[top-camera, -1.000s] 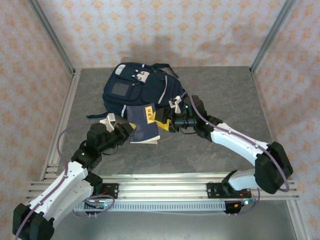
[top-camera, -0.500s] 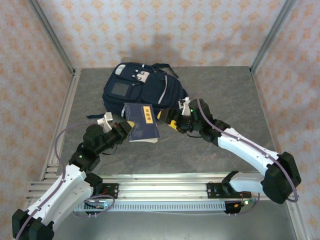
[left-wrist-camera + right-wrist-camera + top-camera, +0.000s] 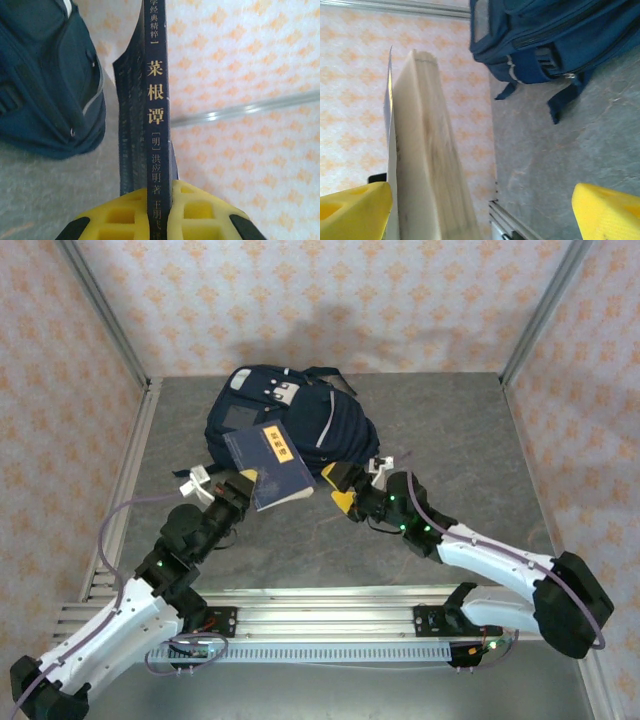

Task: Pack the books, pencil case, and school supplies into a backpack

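The navy book with a yellow label on its cover is lifted off the table, tilted, its far corner overlapping the near edge of the backpack. The left gripper grasps it at the left edge. In the left wrist view its yellow fingers are clenched on both sides of the book's spine, which carries yellow lettering, with the backpack to the left.

The backpack lies flat at the far middle of the table, pocket side up. The right gripper hangs just right of the book, jaws spread wide and holding nothing. From the right wrist, the book's pale page edge stands just beside one yellow finger; whether they touch is unclear.
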You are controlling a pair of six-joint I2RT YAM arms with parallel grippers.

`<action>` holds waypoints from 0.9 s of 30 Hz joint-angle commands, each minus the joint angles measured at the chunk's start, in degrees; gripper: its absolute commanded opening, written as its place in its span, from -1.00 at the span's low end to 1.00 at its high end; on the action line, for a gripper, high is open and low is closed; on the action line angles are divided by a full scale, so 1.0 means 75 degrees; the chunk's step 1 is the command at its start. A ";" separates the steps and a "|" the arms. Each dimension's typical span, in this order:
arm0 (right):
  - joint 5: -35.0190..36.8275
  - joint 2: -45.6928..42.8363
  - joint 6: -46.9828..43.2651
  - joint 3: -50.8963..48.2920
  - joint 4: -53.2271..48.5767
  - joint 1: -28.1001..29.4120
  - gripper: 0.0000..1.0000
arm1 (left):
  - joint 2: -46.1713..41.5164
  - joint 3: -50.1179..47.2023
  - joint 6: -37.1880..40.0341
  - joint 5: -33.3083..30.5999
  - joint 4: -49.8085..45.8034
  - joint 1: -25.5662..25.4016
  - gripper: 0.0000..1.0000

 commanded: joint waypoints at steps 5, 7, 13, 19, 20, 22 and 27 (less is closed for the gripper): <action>0.1499 0.1119 0.1119 0.0404 0.3412 0.1353 0.86 | 0.1142 0.0498 -0.0357 -0.1775 0.1518 -0.0433 -1.00; 0.1622 0.1601 0.1176 0.0612 0.3876 0.1657 0.88 | 0.1382 0.0676 -0.0200 -0.1946 0.1622 -0.0536 -1.00; 0.2229 0.2105 0.1173 0.0727 0.3783 0.2143 0.90 | 0.1673 0.1064 0.0088 -0.2149 0.1715 -0.0639 -1.00; 0.2843 0.2355 0.0959 0.0726 0.4238 0.2239 0.87 | 0.1720 0.1144 0.0085 -0.2129 0.1740 -0.0686 -1.00; 0.2918 0.2406 0.0879 0.0790 0.4316 0.2226 0.86 | 0.1720 0.1137 0.0096 -0.2133 0.1748 -0.0718 -1.00; 0.2933 0.2504 0.0625 0.1055 0.4356 0.2153 0.83 | 0.1709 0.1090 0.0108 -0.2208 0.1735 -0.0808 -1.00; 0.3048 0.2707 0.0122 0.1575 0.4258 0.1997 0.70 | 0.1649 0.0990 0.0073 -0.2420 0.1624 -0.1005 -1.00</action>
